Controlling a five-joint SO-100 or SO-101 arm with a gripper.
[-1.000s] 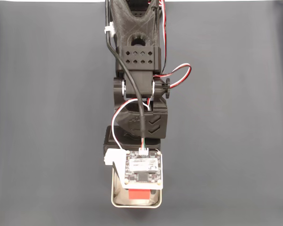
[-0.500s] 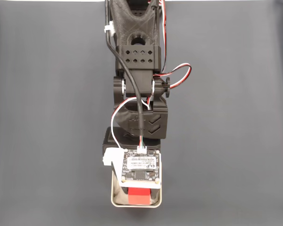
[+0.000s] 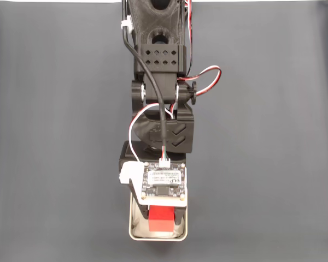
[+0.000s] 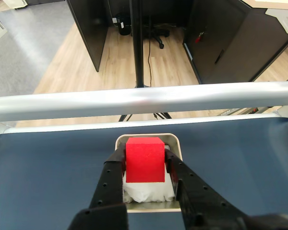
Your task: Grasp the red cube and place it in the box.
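Note:
The red cube (image 3: 160, 220) (image 4: 145, 159) sits between the two black fingers of my gripper (image 3: 160, 217) (image 4: 144, 155), which is shut on its sides. It hangs just over the white lining inside the box (image 3: 132, 229) (image 4: 149, 136), a small silver tin near the mat's bottom edge in the fixed view. In the fixed view the wrist camera board hides the top of the box and most of the fingers. In the wrist view the left finger (image 4: 113, 168) and the right finger (image 4: 176, 168) press against the cube.
A dark grey-blue mat (image 3: 262, 164) covers the table around the arm. In the wrist view an aluminium rail (image 4: 144, 99) runs along the table edge just beyond the box, with a wooden floor and dark partitions behind it.
The wrist and its camera board have drawn back slightly toward the top of the fixed view, the cube moving with them. More of the cube's top now shows over the box.

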